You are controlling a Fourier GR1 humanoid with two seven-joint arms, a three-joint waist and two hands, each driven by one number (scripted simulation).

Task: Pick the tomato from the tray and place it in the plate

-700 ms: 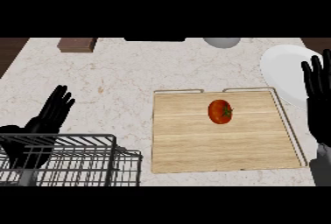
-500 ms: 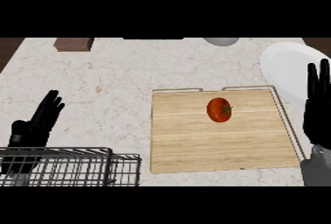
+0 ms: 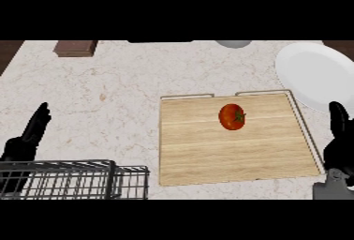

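Tomato (image 3: 233,116) seen lying on the tray (image 3: 207,154), untouched.

The tomato is placed toward the tray's far side, slightly right of its middle. The white plate (image 3: 311,75) is set on the table (image 3: 104,89) just beyond the tray's far right corner. The right robot hand (image 3: 339,140) is held past the tray's right edge, fingers bent; the left robot hand (image 3: 27,136) is seen well left of the tray, fingers straight, above a wire rack (image 3: 69,178).

Tomato (image 3: 232,116) on tray (image 3: 207,159); plate (image 3: 311,70) beside.
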